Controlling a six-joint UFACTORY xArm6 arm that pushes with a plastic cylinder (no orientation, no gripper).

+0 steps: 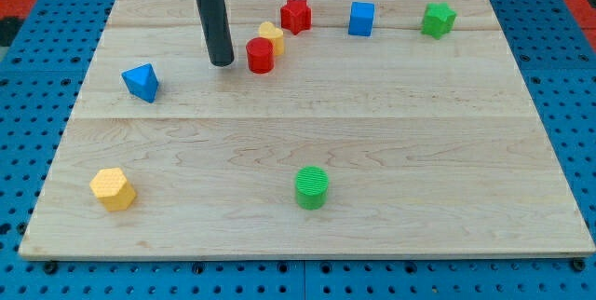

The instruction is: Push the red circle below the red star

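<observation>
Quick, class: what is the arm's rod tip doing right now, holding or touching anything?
My tip: holds nothing; sits just to the view's left of the red circle, contact cannot be told.

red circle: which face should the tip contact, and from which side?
No grasp here, only a push. Contact the red circle on its view-left side wall, where my tip already stands just apart. The red star lies up and right. The yellow block touches the circle's upper right, so push rightward, probably low and centred on the curved wall.
</observation>
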